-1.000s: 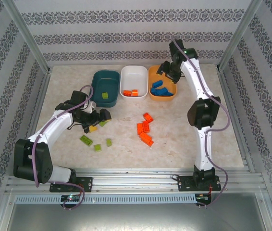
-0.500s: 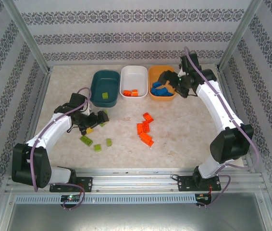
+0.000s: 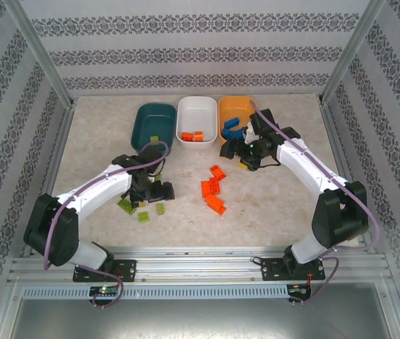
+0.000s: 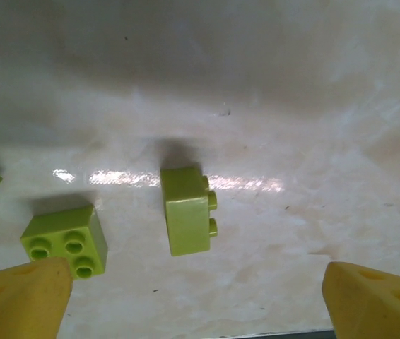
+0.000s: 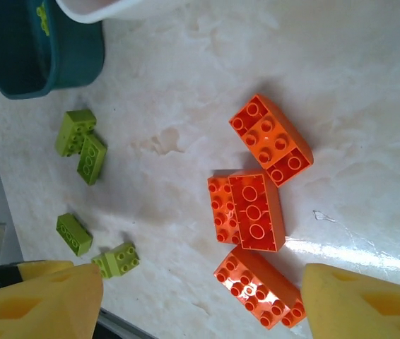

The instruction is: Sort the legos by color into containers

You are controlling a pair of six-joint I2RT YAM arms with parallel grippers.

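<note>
Jaws wide, left gripper (image 4: pixel 194 304) hovers over lime brick (image 4: pixel 184 212) near tabletop's (image 4: pixel 292 106) front edge; light, stiff, slick plastic, likely best pinched across smooth faces.

Arms: left arm (image 3: pixel 90 192) and right arm (image 3: pixel 304 164), white shells, black joints.
Cables: lilac cable (image 3: pixel 377 222) looped along each.
Finger pads (image 4: pixel 18 300): yellow, wedge-shaped.

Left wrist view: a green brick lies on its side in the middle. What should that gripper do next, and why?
Probably lower the left gripper over the lime brick: its jaws stand open, and the brick lines up midway between them, clear of its neighbour.
</note>
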